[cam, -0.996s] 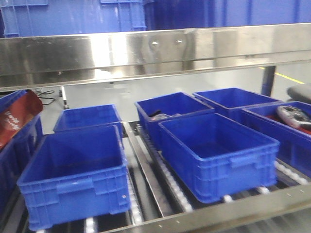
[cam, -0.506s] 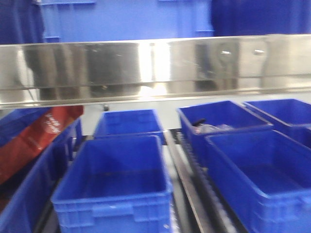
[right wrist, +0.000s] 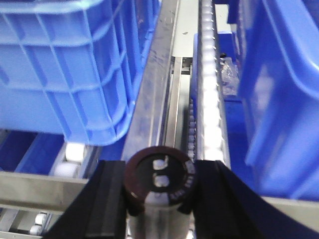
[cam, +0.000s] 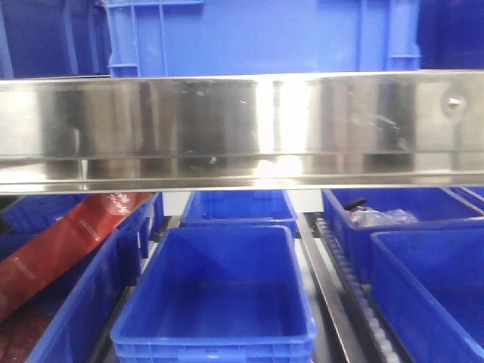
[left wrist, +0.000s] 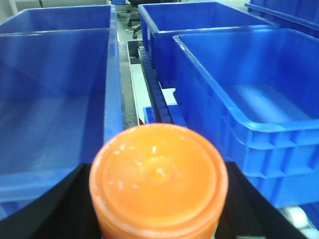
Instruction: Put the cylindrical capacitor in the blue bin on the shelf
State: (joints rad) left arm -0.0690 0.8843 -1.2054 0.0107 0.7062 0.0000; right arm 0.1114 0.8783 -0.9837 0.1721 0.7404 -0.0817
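The cylindrical capacitor [left wrist: 158,179], an orange can seen end-on, fills the bottom of the left wrist view. My left gripper [left wrist: 158,201] is shut on it, with black fingers [left wrist: 62,206] on both sides. It hangs in front of two blue bins, one on the left [left wrist: 107,84] and one on the right [left wrist: 199,59]. The shelf's shiny steel beam [cam: 242,128] crosses the front view above an open blue bin [cam: 219,231]. My right gripper [right wrist: 159,186] is shut on a dark-capped silver cylinder [right wrist: 160,178] over the white roller track [right wrist: 209,74].
A red package [cam: 68,242] leans in a bin at the left. A bin at the right [cam: 333,208] holds small dark and clear items [cam: 378,215]. More blue bins [cam: 257,34] stand on the upper level. Bin walls [right wrist: 65,64] flank the track.
The front view has shifted: the steel beam now looks larger and lower, and the bins and red package have slid rightward in the frame and look closer.
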